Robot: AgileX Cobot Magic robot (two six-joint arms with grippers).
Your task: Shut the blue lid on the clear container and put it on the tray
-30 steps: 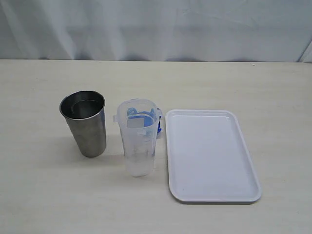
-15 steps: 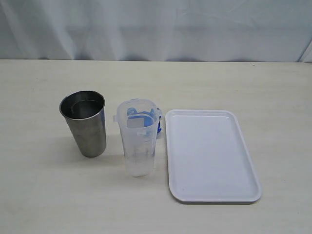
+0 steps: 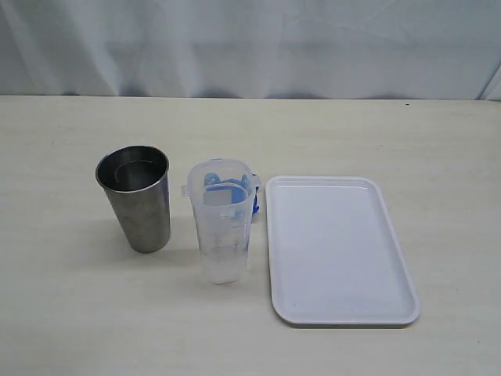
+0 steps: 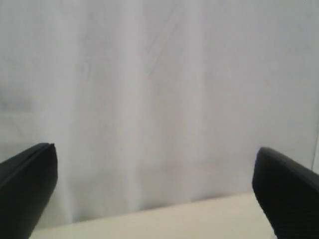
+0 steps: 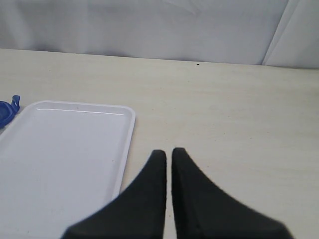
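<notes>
The clear container (image 3: 221,222) stands upright at the middle of the table, between a metal cup and the tray (image 3: 338,249). The blue lid (image 3: 230,186) lies right behind the container, seen mostly through its wall; its edge (image 5: 6,111) also shows in the right wrist view beside the tray (image 5: 60,159). Neither arm appears in the exterior view. My left gripper (image 4: 154,186) is open wide, its fingers (image 4: 25,184) at the picture's sides, facing the white curtain with nothing between them. My right gripper (image 5: 169,152) is shut and empty, over bare table beside the tray's edge.
A grey metal cup (image 3: 136,199) stands upright to the left of the container. A white curtain (image 3: 250,47) hangs along the table's far edge. Bare tabletop (image 3: 391,133) lies behind and to the right of the tray.
Nothing has moved in the exterior view: container, lid, cup and tray stay where they were.
</notes>
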